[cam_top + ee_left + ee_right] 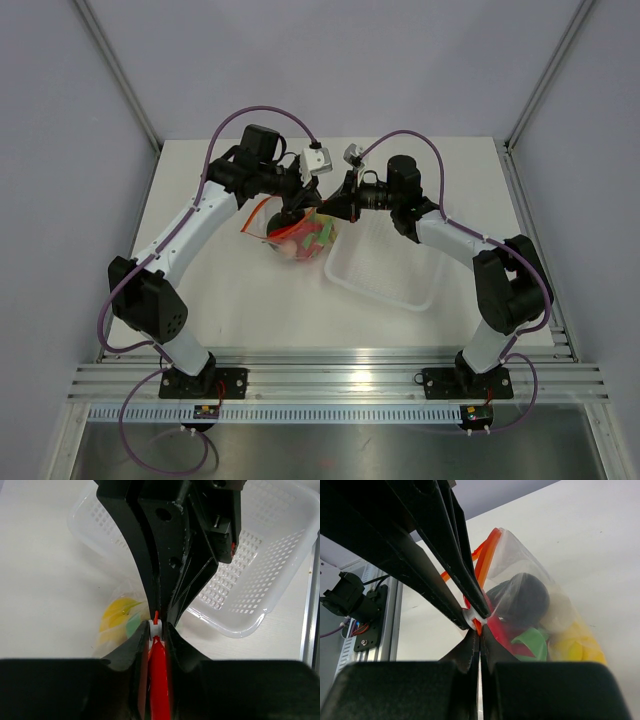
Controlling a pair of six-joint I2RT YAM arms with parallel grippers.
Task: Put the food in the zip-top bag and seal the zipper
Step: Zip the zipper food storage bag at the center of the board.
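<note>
Two arms: left arm (190,235), right arm (470,245). Two tools: left tool (158,627), right tool (479,632). One desk (230,290), one tray (400,288), one bag (300,238) with one zipper (487,555). Showing in the bag: one banana (577,650), one dark fruit (525,597), one green piece (532,642), one whitish piece (557,610), one red piece (502,630).

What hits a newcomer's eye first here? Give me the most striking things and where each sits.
Over the middle of the table, the left gripper and right gripper meet, both pinched shut on the zipper of the zip-top bag. The bag bulges with food, the yellow banana and dark round fruit pressed against its clear wall. A perforated clear tray lies just right of it.
</note>
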